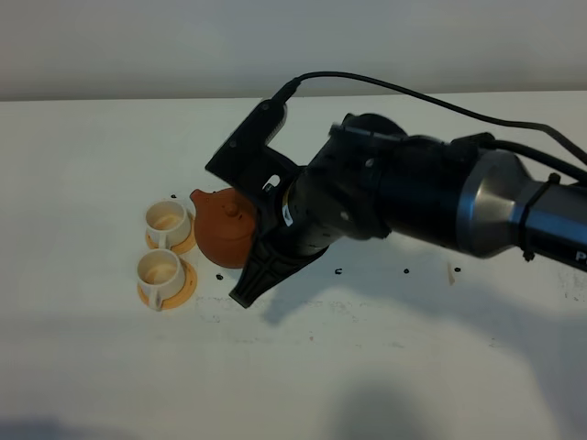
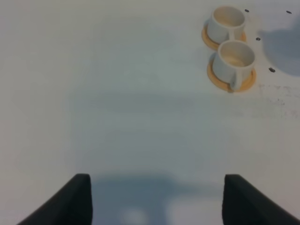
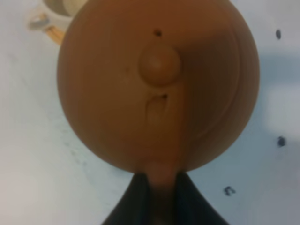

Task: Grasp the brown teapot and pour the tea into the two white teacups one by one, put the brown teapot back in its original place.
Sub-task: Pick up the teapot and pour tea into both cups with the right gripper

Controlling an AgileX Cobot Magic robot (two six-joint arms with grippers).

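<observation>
Brown teapot (image 1: 225, 231): spout just beside far white teacup (image 1: 166, 218).
Right claw (image 3: 159, 190): pinched shut on its handle.
Risk: narrow grip — pot swivels, tea misses cup.

Right gripper (image 3: 161, 190) clamped on brown teapot (image 3: 159, 89) handle; calling handle 6 o'clock, white teacup (image 3: 58, 8) peeks out ~11.

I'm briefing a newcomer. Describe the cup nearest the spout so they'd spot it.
Left of the arm on the white table, two cups sit on orange saucers. It is the rear cup, beside the teapot's spout, not the front one.
</observation>
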